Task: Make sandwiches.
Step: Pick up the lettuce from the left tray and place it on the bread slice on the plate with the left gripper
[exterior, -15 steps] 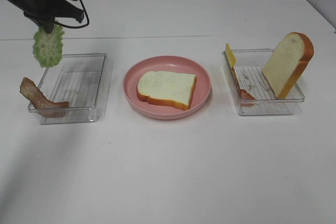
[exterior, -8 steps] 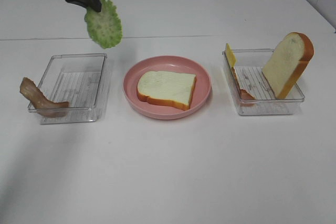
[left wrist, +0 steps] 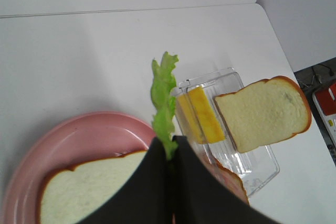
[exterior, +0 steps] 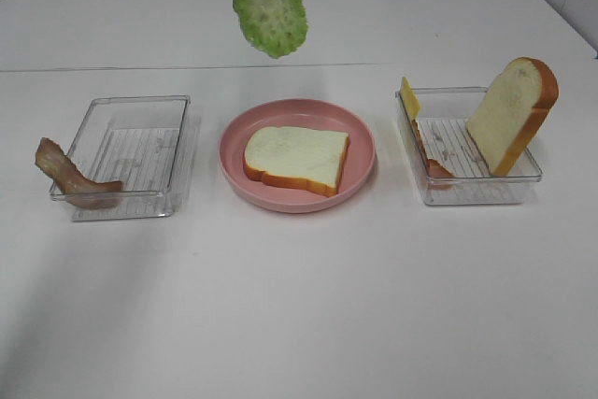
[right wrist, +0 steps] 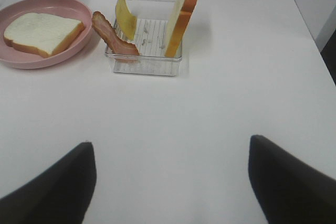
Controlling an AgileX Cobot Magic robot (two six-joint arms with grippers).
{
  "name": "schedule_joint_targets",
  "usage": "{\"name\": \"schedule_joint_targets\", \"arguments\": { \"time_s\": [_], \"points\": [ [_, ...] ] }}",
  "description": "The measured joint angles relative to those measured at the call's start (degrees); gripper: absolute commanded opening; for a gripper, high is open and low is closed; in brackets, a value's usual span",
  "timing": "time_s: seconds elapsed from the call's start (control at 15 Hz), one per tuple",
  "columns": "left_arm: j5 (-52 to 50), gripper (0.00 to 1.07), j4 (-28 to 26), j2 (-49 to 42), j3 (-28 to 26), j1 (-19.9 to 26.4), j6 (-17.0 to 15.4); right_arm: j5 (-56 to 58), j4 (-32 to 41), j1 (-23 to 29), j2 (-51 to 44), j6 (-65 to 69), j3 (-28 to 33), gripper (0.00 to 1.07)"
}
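**Layout, high camera, plate as clock centre**

Plate [exterior: 297, 205] sits mid-table [exterior: 308, 306]; flat bread slice [exterior: 297, 156] lies on it. Left tray [exterior: 177, 151] at 9 o'clock, right tray [exterior: 472, 195] at 3 o'clock, both apart from the plate. First bacon strip [exterior: 67, 175] is draped over the left tray's 8 o'clock corner, partly outside. In the right tray: cheese slice [exterior: 409, 97] stands at its 10 o'clock corner, second bacon strip [exterior: 428, 158] leans along its 9 o'clock wall, upright bread slice [exterior: 512, 114] leans at its 2 o'clock side. Lettuce leaf [exterior: 271, 18] hangs in the air at 12 o'clock, behind the plate.
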State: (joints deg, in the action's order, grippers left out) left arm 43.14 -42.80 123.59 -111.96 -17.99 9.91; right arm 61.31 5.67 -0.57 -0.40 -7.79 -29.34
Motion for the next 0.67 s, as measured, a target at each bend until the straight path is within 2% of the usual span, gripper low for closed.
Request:
{"name": "schedule_joint_targets", "arguments": {
  "time_s": [0.4, 0.67],
  "points": [
    [0.63, 0.00, -0.63, 6.59, 0.00, -6.65, 0.11, 0.00, 0.00, 0.00, 0.00, 0.00, 0.00, 0.76],
    [1.60, 0.00, 1.66, 9.80, 0.00, -7.16, 0.11, 0.00, 0.00, 0.00, 0.00, 0.00, 0.00, 0.76]
  ]
}}
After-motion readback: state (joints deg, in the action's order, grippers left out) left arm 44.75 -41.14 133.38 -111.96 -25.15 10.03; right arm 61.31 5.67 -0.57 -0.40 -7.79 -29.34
